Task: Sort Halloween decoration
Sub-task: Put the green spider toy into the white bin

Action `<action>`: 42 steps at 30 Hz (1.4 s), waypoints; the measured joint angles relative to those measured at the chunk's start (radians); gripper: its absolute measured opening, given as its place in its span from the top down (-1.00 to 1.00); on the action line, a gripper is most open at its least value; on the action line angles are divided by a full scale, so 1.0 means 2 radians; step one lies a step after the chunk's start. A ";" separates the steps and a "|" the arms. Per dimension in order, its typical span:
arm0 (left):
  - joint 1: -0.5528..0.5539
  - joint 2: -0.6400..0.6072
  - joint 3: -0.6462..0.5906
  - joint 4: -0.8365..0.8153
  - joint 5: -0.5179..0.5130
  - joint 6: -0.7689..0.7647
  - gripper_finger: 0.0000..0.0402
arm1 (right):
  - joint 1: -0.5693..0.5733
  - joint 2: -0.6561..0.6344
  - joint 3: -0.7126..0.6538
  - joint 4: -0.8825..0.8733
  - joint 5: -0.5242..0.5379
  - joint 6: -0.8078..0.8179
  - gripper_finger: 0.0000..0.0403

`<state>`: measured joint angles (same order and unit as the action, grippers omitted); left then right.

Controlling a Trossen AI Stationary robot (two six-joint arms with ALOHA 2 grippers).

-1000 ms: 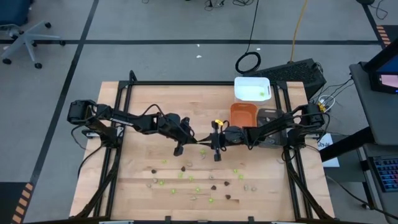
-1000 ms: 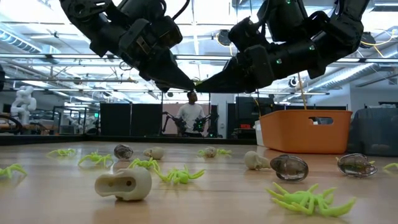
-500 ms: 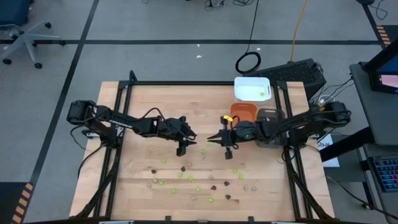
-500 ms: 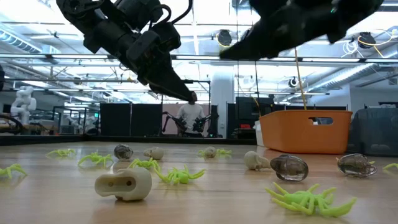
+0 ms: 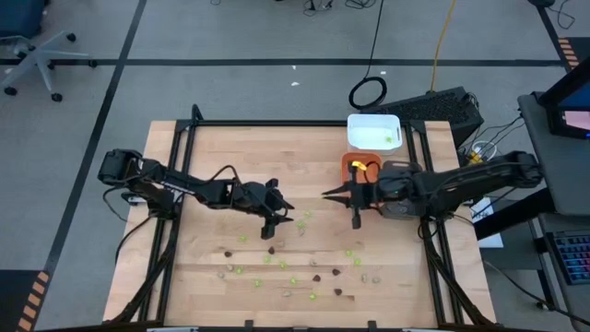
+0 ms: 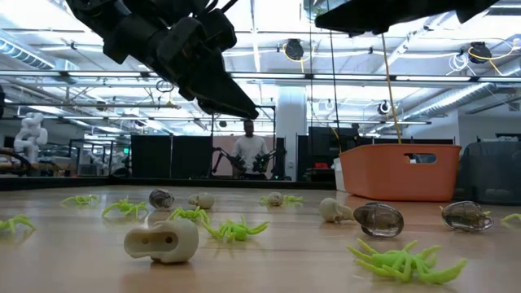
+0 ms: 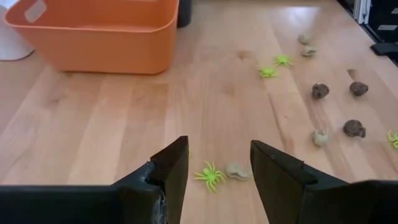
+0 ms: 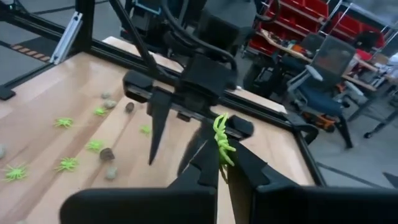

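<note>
The Halloween decoration lies scattered over the table's near half (image 5: 295,272): lime-green spiders (image 6: 403,262), dark brown pieces and pale skulls (image 6: 161,242). My right gripper (image 5: 325,195) hangs high above the table's middle, pointing toward the left edge. It is shut on one green spider (image 8: 221,140). My left gripper (image 5: 284,210) faces it from the left, lower down. In the left wrist view the left gripper (image 7: 217,155) is open, with nothing between its fingers. A spider (image 7: 209,176) and a skull (image 7: 236,171) lie on the wood below it. My right gripper pinches the lime-green spider's lower end (image 8: 222,157) between its two fingertips. The rest of the spider sticks out past the tips. The fingers lie nearly level and point toward the table's left edge. The spider is lifted clear of the table.
An orange tray (image 5: 361,166) stands right behind my right gripper. Beyond it is a white tray (image 5: 373,131), and a grey tray (image 5: 398,173) lies partly under the right arm. In the low view a person (image 6: 248,155) stands in the room beyond the table.
A second ago both grippers' tips met over the table's middle, with the green spider between them. My right gripper has since risen and drawn back toward the orange tray, carrying the spider. My left gripper has stayed almost where it was, without the spider.
</note>
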<state>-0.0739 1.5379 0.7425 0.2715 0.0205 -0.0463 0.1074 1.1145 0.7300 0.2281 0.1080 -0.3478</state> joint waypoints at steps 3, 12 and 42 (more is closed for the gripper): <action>0.000 0.000 0.000 0.006 -0.002 0.000 0.14 | 0.000 -0.005 0.000 -0.008 0.000 -0.020 1.00; 0.000 0.000 0.000 0.008 -0.002 0.000 0.14 | 0.000 -0.006 0.000 -0.012 -0.001 -0.137 1.00; 0.000 0.000 0.000 0.026 -0.002 0.000 0.14 | 0.000 -0.006 0.000 -0.008 -0.002 0.035 1.00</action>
<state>-0.0734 1.5379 0.7425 0.3244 0.0165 -0.0463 0.1066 1.1034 0.7300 0.2127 0.1035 -0.2769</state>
